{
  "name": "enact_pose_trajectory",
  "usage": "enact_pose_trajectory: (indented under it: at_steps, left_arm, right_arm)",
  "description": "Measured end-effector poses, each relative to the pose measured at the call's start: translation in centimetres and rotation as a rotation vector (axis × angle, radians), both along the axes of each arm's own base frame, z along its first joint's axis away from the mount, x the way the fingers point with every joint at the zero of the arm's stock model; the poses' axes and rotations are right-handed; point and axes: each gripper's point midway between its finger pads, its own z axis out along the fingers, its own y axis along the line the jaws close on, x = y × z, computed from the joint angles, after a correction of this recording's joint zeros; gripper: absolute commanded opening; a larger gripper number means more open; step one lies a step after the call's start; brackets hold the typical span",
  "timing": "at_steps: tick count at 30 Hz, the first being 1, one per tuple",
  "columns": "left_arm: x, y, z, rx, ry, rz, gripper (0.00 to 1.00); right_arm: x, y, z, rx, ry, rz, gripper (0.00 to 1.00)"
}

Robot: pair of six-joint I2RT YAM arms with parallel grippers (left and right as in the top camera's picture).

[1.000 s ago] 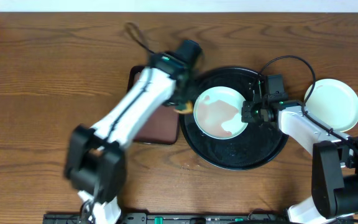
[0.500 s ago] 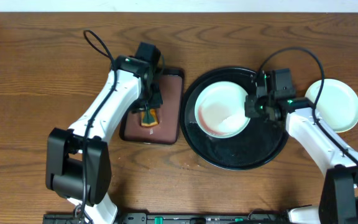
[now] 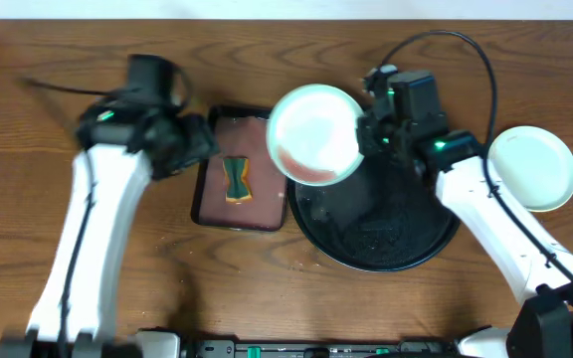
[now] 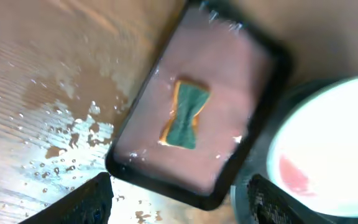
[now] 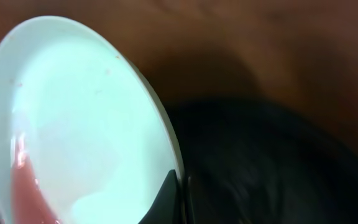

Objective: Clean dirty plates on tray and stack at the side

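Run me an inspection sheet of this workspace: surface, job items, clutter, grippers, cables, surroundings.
Surface: wooden table, droplets beside the brown tray.
Job's things: mint plate with a reddish smear, held by its rim over the black tray edge; pale plate on the table right of that tray; brown tray holding a sponge.
Clutter: none in view.
Grippers: left gripper open, empty; right gripper shut on the mint plate.
Cables: black cable looping above the right arm.
Surroundings: pale strip past the far edge.

A robotics lab bench: left arm (image 3: pixel 93 214) and right arm (image 3: pixel 485 209), cabled, mounted at a wooden table (image 3: pixel 28 119).
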Motion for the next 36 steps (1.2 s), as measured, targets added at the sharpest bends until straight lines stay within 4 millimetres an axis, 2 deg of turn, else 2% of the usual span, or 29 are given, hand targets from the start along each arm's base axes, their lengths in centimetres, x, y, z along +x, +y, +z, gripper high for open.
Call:
enact_pose_trajectory:
  at_steps: [2, 4, 7, 12, 15, 23, 36]
  left_arm:
    - [-0.8, 0.5, 2.7, -0.019, -0.08, 0.012, 0.71]
    - [-1.8, 0.8, 4.6, -0.028, -0.137, 0.02, 0.82]
    - [-3.2, 1.1, 7.0, -0.033, -0.219, 0.025, 0.83]
    - [-5.2, 1.3, 9.5, -0.035, -0.305, 0.026, 0.83]
    - [-5.8, 1.3, 10.4, -0.035, -0.339, 0.027, 0.84]
    - [-6.1, 1.3, 10.7, -0.035, -0.35, 0.027, 0.84]
    - [-6.1, 1.3, 10.7, -0.036, -0.35, 0.027, 0.84]
  right_arm:
    - [0.0, 2.1, 1.0, 0.004, -0.053, 0.033, 0.01]
    - [-0.4, 4.1, 1.7, -0.006, -0.103, 0.064, 0.01]
    - [-1.1, 7.2, 2.4, -0.045, -0.182, 0.135, 0.01]
    - [-2.1, 11.1, 3.2, -0.194, -0.348, 0.23, 0.01]
    - [-2.6, 12.5, 4.4, -0.293, -0.456, 0.276, 0.01]
    - [-3.1, 13.4, 7.0, -0.529, -0.645, 0.292, 0.01]
    - [-4.2, 13.5, 8.3, -0.687, -0.718, 0.267, 0.01]
